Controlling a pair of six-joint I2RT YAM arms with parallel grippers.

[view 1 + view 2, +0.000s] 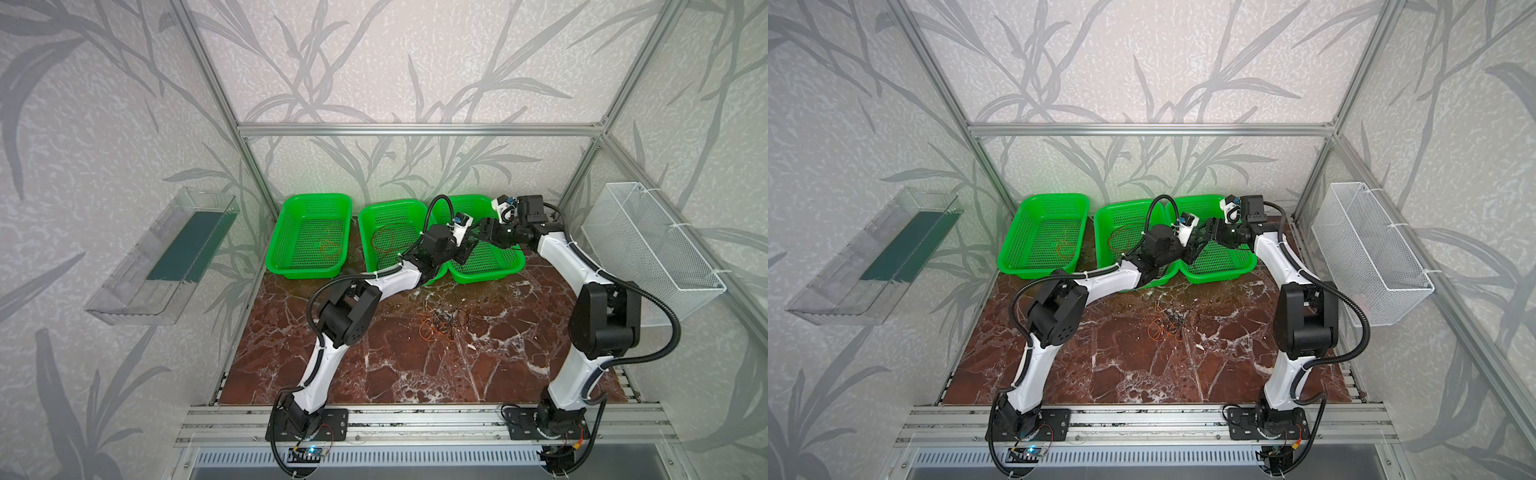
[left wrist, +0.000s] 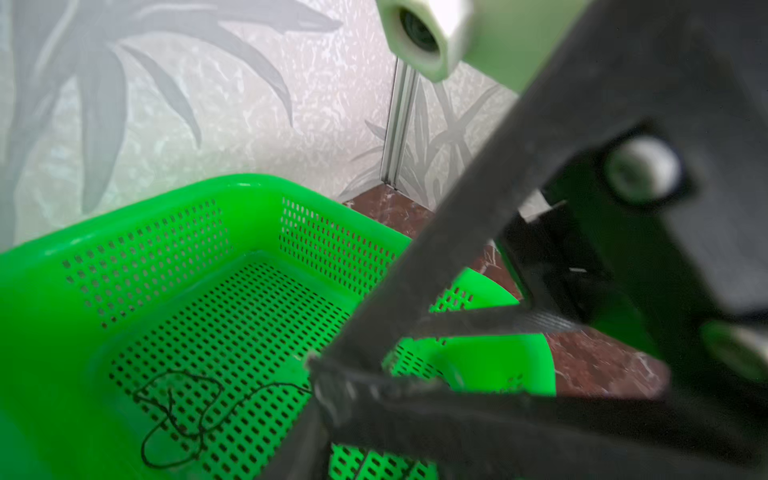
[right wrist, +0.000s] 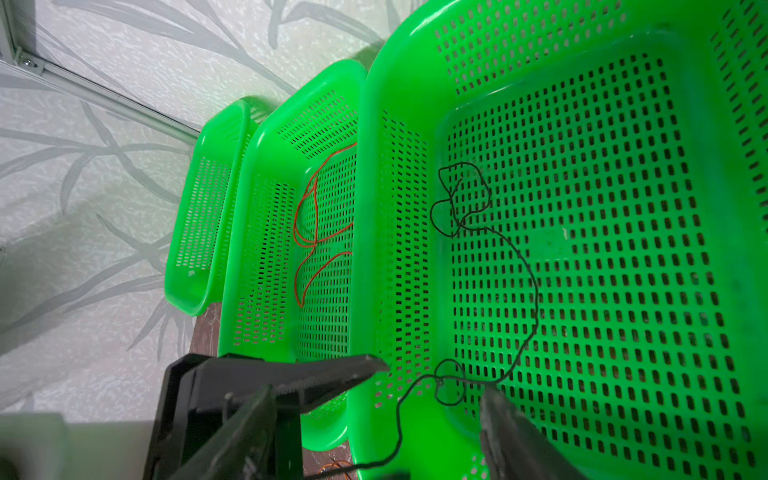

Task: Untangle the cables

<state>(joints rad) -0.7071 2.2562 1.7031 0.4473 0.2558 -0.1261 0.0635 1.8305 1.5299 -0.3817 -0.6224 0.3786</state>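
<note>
From high in front, both top views show us the whole worktop. Our wrist cameras look down close into the rightmost basket, sharing its black cable.

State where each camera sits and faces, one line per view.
Top views: high in front, looking down on the table; left arm and right arm whole.
Left wrist: faces the rightmost basket; left gripper shows.
Right wrist: looks down into that basket; right gripper shows.
Shared: both wrist views show the black cable inside it.
</note>
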